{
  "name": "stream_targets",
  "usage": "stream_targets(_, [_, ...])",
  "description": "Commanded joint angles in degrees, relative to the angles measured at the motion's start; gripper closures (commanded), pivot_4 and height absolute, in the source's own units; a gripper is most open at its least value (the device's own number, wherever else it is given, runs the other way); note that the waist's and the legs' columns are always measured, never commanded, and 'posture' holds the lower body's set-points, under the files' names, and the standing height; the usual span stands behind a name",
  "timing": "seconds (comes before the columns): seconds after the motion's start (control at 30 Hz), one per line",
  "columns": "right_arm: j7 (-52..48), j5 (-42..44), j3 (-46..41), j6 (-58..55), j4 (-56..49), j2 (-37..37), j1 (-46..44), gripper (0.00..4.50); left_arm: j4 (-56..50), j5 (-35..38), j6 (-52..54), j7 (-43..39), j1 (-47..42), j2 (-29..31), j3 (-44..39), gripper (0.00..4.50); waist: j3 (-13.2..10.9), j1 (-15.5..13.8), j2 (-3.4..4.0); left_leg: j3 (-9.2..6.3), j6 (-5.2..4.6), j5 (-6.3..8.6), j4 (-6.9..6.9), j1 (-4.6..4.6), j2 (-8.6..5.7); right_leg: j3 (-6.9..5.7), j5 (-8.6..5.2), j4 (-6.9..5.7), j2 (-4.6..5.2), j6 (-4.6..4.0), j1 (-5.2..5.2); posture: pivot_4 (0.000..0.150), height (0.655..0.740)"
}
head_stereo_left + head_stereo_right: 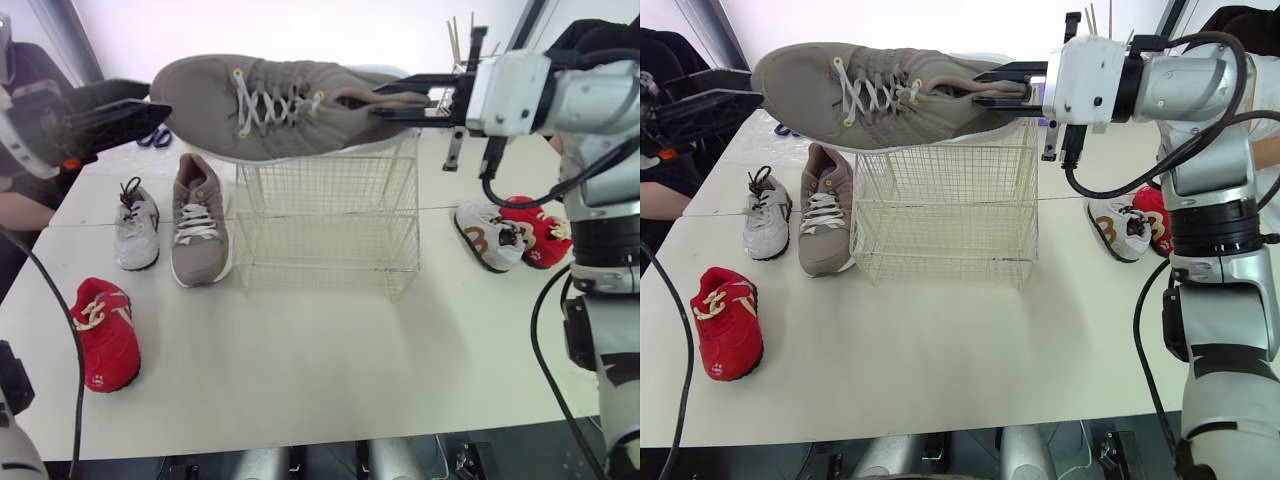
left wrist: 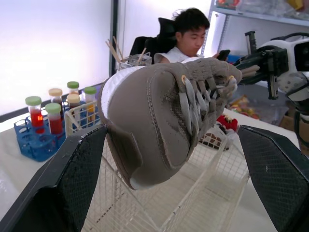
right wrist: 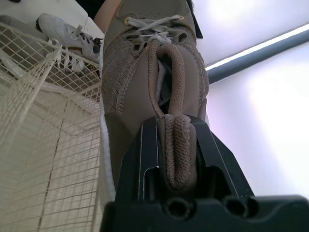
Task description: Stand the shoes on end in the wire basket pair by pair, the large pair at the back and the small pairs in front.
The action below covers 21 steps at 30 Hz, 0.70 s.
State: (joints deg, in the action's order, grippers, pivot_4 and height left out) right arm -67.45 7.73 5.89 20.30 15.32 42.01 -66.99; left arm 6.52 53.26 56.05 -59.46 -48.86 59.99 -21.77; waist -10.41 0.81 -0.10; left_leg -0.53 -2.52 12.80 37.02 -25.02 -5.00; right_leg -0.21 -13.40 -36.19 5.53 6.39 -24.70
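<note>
My right gripper (image 1: pixel 400 104) is shut on the heel collar of a large taupe shoe (image 1: pixel 270 105), held level above the white wire basket (image 1: pixel 325 215). The toe points toward my left gripper (image 1: pixel 135 110), which stands open just off the toe, its fingers (image 2: pixel 72 179) either side without touching. The second large taupe shoe (image 1: pixel 197 218) lies on the table left of the basket, next to a small white shoe (image 1: pixel 136 225). A small red shoe (image 1: pixel 105 333) lies at the front left. Another white shoe (image 1: pixel 490 235) and red shoe (image 1: pixel 535 230) lie right of the basket.
The basket holds nothing and is open at the top. A blue rack of capped tubes (image 2: pixel 41 125) stands behind it. A person (image 2: pixel 186 36) sits at each end of the table. Bare white table (image 1: pixel 330 360) lies in front of the basket.
</note>
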Motion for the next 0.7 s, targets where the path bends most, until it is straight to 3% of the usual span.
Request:
stream_targets(0.03, [0.7,0.54,-0.93,6.36,0.02,-2.15,-4.36,4.31,-3.38,0.92,0.47,-0.9,1.75,0.28,-0.47,0.0,0.0,0.12,0.0,0.0,0.02,0.0,-0.01,0.0,0.0,0.0,0.0,-0.01,0.0,0.0,0.0,0.15,0.74])
stream_targets(0.2, [-0.86,0.62,-0.53,9.14,0.47,-2.99,-5.02,4.31,-2.98,0.45,0.49,-0.78,2.03,-0.13,-0.09,0.0,-0.01,0.11,0.01,0.0,0.1,-0.04,-0.04,0.0,0.02,0.0,0.0,-0.08,-0.02,0.0,-0.08,0.15,0.74])
stream_targets(0.3, [-1.35,1.33,-0.73,9.49,-0.45,-3.26,-5.33,4.31,-1.92,-0.54,0.14,-0.47,1.27,-0.71,0.65,0.8,-0.01,0.06,0.01,-0.01,0.11,-0.04,-0.04,0.0,0.01,0.0,0.0,-0.08,-0.01,0.0,-0.07,0.15,0.74])
stream_targets(0.57, [-1.5,2.05,-1.82,8.6,-2.04,-3.22,-6.02,4.31,-2.12,-1.9,0.42,-0.52,0.35,-3.44,1.59,4.28,-0.01,0.06,0.01,-0.01,0.11,-0.05,-0.04,0.0,0.01,0.0,0.0,-0.1,-0.01,0.0,-0.07,0.15,0.74])
stream_targets(0.6, [-1.43,1.89,-1.94,8.45,-2.08,-3.19,-6.08,4.31,-2.12,-1.93,0.52,-0.45,0.18,-3.75,1.51,4.48,-0.01,0.05,0.01,-0.01,0.11,-0.05,-0.04,0.0,0.01,0.0,0.0,-0.1,-0.01,0.0,-0.08,0.15,0.74])
stream_targets(0.7, [-1.26,1.28,-2.15,8.09,-1.95,-2.88,-6.18,4.31,-2.53,-1.87,0.83,-0.26,0.08,-4.77,1.2,4.48,-0.01,0.03,0.01,-0.01,0.12,-0.04,-0.03,0.0,0.01,0.0,0.0,-0.1,-0.01,0.0,-0.07,0.15,0.74])
